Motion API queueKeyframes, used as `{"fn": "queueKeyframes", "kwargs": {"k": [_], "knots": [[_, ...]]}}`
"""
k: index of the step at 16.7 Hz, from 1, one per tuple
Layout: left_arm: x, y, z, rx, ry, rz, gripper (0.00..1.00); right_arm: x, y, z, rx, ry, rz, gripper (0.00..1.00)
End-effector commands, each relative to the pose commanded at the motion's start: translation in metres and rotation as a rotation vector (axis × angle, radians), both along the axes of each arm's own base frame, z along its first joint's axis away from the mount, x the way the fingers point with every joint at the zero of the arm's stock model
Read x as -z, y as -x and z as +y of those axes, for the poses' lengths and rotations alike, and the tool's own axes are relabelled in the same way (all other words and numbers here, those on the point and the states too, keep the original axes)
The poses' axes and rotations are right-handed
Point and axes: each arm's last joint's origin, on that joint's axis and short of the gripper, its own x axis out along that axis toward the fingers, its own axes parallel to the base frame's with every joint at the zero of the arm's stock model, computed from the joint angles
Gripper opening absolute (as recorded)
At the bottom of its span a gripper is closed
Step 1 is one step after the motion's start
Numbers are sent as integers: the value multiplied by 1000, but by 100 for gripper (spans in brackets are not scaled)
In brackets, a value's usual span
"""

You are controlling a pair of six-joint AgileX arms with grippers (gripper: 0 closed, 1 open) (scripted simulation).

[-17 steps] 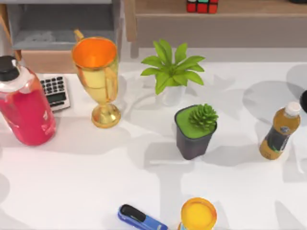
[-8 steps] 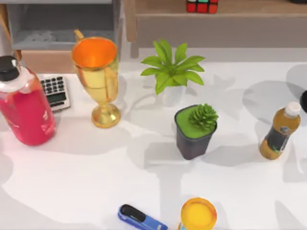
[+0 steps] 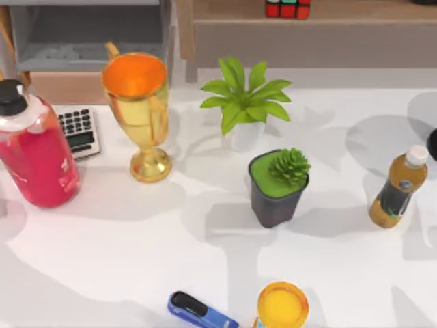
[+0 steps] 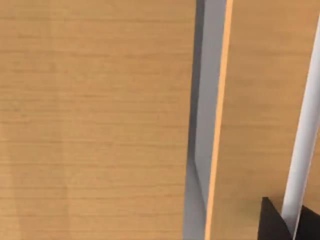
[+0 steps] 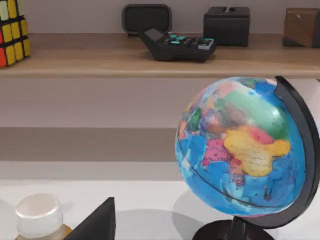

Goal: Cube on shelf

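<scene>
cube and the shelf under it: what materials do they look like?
The cube looks like glossy plastic: flat red, orange and green tiles on a black grid. The shelf looks like matte wood or a wood-look laminate: light brown board with faint grain lines, above a plain grey-brown front.

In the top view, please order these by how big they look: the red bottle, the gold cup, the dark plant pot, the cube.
1. red bottle
2. gold cup
3. dark plant pot
4. cube, partly cut off at the picture edge
</scene>
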Motion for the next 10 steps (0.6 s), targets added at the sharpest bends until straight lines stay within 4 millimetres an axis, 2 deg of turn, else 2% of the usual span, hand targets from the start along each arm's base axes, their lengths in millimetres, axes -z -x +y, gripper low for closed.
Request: {"fn": "queueKeyframes", "kwargs": {"k": [3,8,10], "knots": [[1,-9,0,0,2,3,0,0,0,0,0,0,0,100],[-2,-51,1,0,-3,-10,0,0,0,0,0,0,0,100],[-1,-61,-1,0,-1,-3,0,0,0,0,0,0,0,100]]}}
